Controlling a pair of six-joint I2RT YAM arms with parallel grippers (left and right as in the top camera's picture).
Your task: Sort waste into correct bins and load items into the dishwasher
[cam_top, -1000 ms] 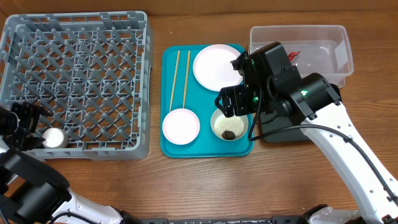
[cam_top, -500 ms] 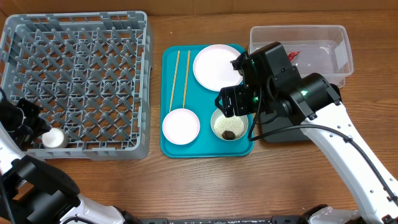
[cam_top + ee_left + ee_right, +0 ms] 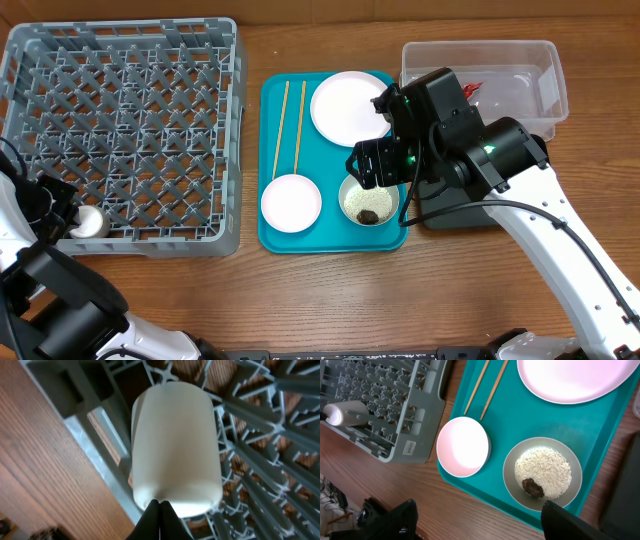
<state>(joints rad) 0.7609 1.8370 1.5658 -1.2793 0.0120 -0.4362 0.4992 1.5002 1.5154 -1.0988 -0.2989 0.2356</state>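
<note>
The white cup stands upside down in the front left corner of the grey dishwasher rack. My left gripper is shut and empty, its tips right at the cup's end. My right gripper hangs open above the whitish-green bowl, which holds rice and a brown lump. The pinkish bowl, the white plate and two chopsticks rest on the teal tray.
The clear tub stands at the back right with a red wrapper inside. The black tray is mostly hidden under my right arm. Bare wooden table runs along the front edge.
My left gripper has gone from open to shut and has drawn back a little towards the rack's front left corner. The cup stays in the rack. The right arm has not moved.
</note>
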